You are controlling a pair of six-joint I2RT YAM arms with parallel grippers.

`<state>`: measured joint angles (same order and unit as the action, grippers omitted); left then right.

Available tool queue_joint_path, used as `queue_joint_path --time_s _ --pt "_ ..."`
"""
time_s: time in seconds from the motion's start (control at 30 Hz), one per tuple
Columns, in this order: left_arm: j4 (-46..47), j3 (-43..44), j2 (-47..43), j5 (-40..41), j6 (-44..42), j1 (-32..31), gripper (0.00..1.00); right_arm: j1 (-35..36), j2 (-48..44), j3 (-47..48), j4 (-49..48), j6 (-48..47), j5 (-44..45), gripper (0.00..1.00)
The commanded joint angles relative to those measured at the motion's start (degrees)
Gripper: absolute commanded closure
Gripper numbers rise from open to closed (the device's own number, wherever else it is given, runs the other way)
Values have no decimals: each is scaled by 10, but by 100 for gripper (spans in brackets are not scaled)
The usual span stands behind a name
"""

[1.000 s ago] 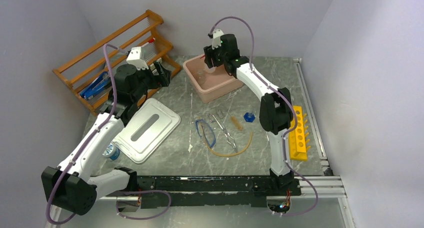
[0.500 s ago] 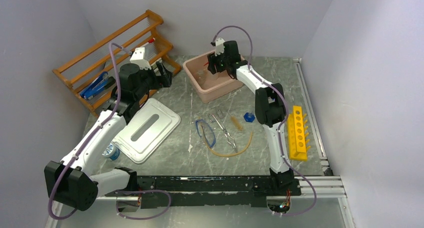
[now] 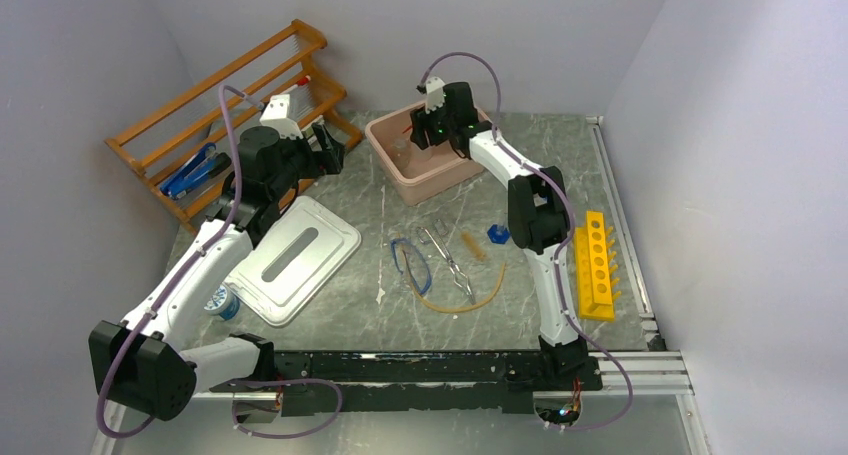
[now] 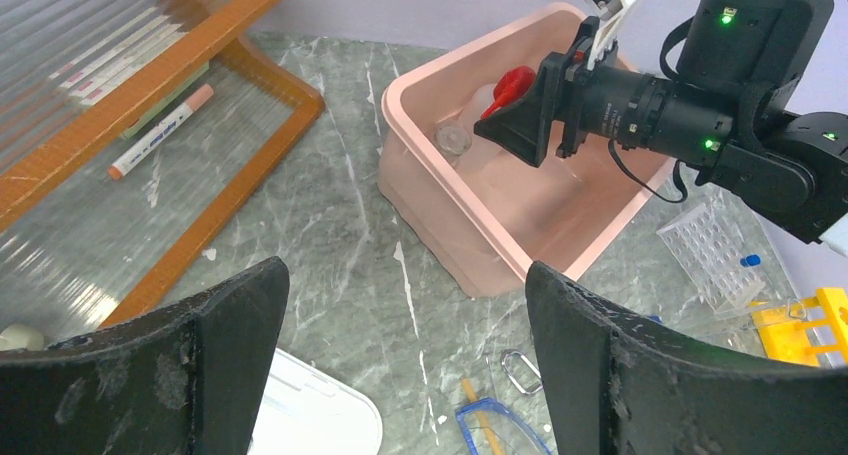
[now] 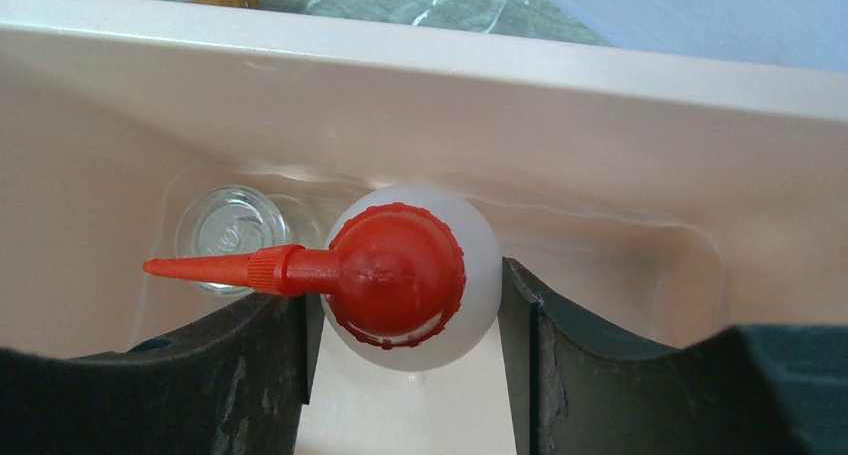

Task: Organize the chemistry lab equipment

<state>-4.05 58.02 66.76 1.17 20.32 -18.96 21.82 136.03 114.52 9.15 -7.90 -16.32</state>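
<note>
Bottle (image 5: 410,280): red-capped, clamped between right gripper (image 5: 405,315) fingers, inside pink tub (image 5: 600,85).
Left gripper (image 4: 405,305): jaws wide, empty, left of pink tub.
Goggles (image 3: 410,260): on table, in front of pink tub.

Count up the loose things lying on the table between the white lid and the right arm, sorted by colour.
Blue: 2, goggles and small blue piece
Tan: 2, tubing and short stick
Metal: 1, tongs
Total: 5
</note>
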Motion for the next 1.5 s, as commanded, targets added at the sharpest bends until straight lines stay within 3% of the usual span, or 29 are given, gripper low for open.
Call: queue_joint_path --time_s 0.0,0.33,0.5,0.87,1.13,1.27,1.47 --pt "16 15 -7 6 -5 -3 9 12 30 30 0 4 13 43" --pt "16 18 -6 9 -6 -3 9 12 -16 36 7 34 41 16" --pt "14 20 -10 10 -3 -3 9 9 -48 41 14 40 37 10" --pt "-50 27 -56 30 6 -3 8 11 -222 -88 1 61 36 11" --pt "-77 -8 -118 -6 17 -4 3 25 -430 -213 97 171 73 26" --pt "-76 -33 -137 -45 21 -7 3 76 -525 -304 158 191 137 27" --pt "-43 -86 -151 -105 67 -23 6 177 -587 -415 208 240 202 28"
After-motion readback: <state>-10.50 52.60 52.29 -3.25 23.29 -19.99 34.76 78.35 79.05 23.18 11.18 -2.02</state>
